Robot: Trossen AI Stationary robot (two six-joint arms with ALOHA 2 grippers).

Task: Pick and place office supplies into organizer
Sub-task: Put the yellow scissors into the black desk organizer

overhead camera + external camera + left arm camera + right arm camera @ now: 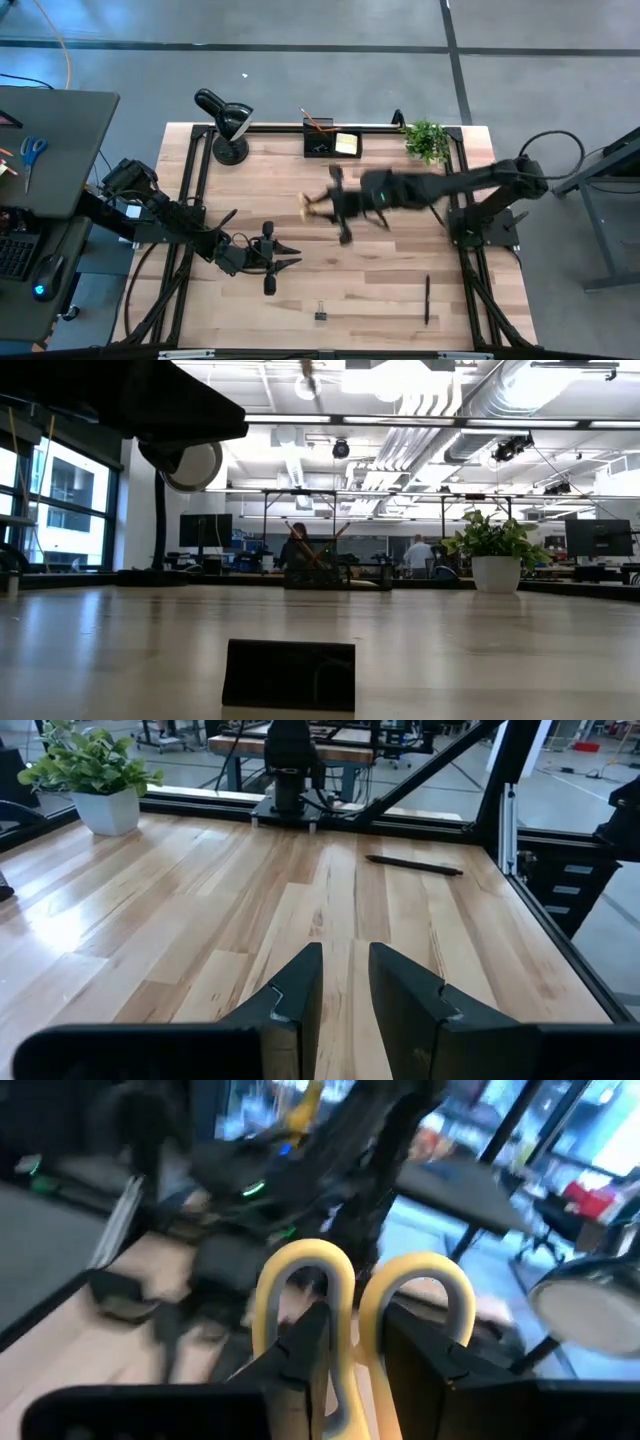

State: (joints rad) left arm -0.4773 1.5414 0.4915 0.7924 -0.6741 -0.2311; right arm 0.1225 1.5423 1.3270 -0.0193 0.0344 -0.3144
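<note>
The black organizer point(333, 140) stands at the table's far edge with an orange pencil and a yellow sticky-note pad point(347, 143) in it; it also shows in the low view point(318, 573). My right gripper point(338, 205) is over the table's middle, shut on the yellow-handled scissors point(350, 1280), which show blurred in the high view point(312, 205). My left gripper point(287, 255) is open and empty at the left near side point(345, 990). A black pen point(427, 298) and a black binder clip point(321, 312) lie on the table near its front edge. My right gripper pinches the scissors between its two fingers just below the two yellow handle loops, where they join point(343, 1365). The loops point(300, 1270) stick out past the fingertips, toward the table's left. The blades are hidden behind the fingers.
A black desk lamp point(225, 118) stands at the far left corner and a potted plant point(428, 140) at the far right. The binder clip sits close in the low view point(288, 675). The pen shows in the left wrist view point(413, 866). Bare wood lies between the arms.
</note>
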